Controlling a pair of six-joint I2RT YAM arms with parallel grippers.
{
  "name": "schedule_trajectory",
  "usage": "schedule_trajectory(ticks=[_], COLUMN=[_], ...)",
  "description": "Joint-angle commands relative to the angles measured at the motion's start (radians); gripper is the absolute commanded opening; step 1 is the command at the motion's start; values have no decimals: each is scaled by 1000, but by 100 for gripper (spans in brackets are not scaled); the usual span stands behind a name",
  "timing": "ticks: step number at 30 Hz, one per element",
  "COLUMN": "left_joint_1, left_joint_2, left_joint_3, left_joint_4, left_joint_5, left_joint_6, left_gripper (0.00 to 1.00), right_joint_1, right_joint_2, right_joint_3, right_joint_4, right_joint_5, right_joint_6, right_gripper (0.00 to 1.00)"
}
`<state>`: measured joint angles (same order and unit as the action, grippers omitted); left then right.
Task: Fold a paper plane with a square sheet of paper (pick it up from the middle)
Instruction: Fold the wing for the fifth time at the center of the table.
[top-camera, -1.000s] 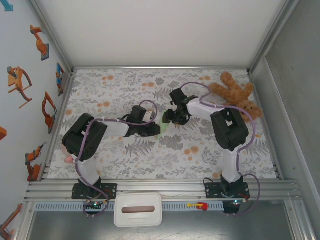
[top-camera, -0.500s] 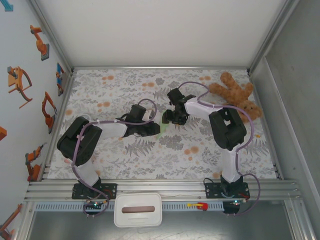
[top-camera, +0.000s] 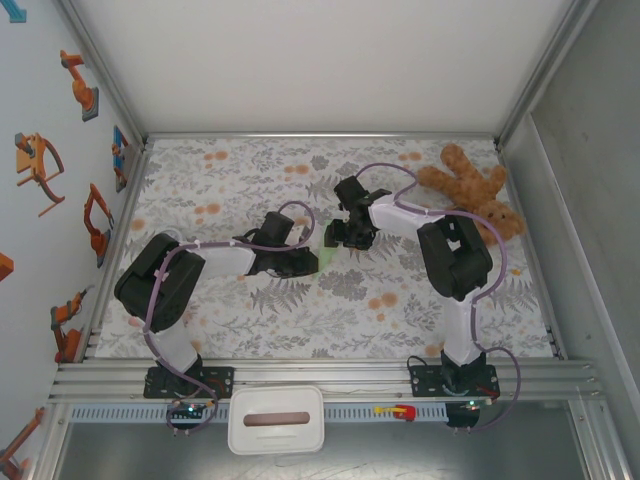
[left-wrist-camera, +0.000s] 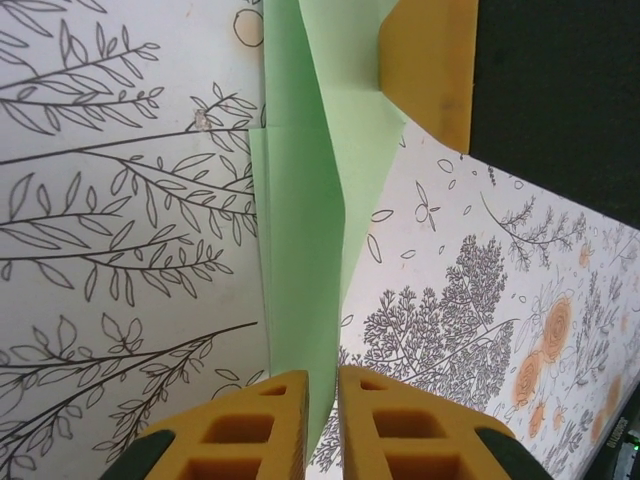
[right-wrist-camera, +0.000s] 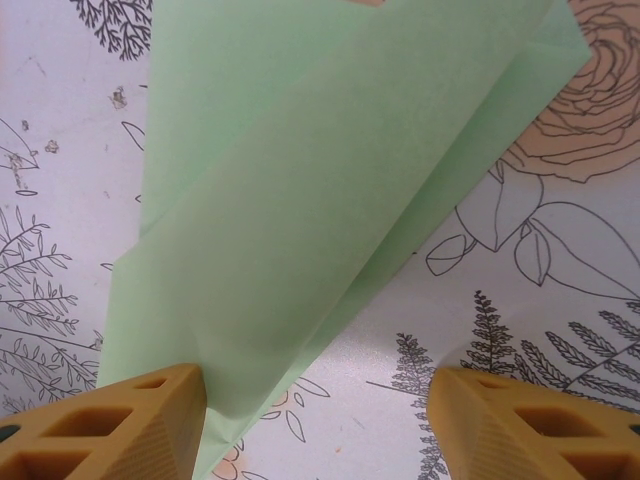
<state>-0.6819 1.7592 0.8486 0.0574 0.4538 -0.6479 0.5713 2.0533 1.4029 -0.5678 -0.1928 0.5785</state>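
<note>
The pale green sheet of paper (left-wrist-camera: 300, 250) lies on the patterned table, folded into a long narrow pointed shape with a central crease, like a paper plane. My left gripper (left-wrist-camera: 322, 385) is shut on its near end, and the paper's edge runs between the two yellow pads. In the top view the left gripper (top-camera: 303, 260) and right gripper (top-camera: 335, 238) meet over the paper (top-camera: 320, 250) at mid-table. My right gripper (right-wrist-camera: 318, 385) stands open over the paper's other end (right-wrist-camera: 320, 200), its left finger (right-wrist-camera: 150, 420) at the paper's edge. One right finger (left-wrist-camera: 430, 60) rests on the paper.
A brown teddy bear (top-camera: 470, 190) lies at the back right of the floral table cover (top-camera: 220, 190). A white lidded box (top-camera: 276, 420) sits in front of the arm bases. Metal frame walls bound the table on all sides.
The left arm's elbow has swung out to the left and its jaws have narrowed on the paper. The right gripper has held still and stayed open.
</note>
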Motion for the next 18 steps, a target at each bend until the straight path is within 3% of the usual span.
schedule_trajectory(ticks=[1, 18], left_joint_1=[-6, -14], left_joint_2=[6, 35], left_joint_3=[0, -17], left_joint_4=[-27, -24], left_joint_5=[9, 0], left_joint_6=[13, 13], left_gripper=[16, 11], right_joint_1=[2, 2], right_joint_2=[162, 177], right_joint_3=[-64, -59], right_joint_4=[37, 31], right_joint_5=[55, 58], right_joint_6=[-1, 11], right_gripper=[62, 62])
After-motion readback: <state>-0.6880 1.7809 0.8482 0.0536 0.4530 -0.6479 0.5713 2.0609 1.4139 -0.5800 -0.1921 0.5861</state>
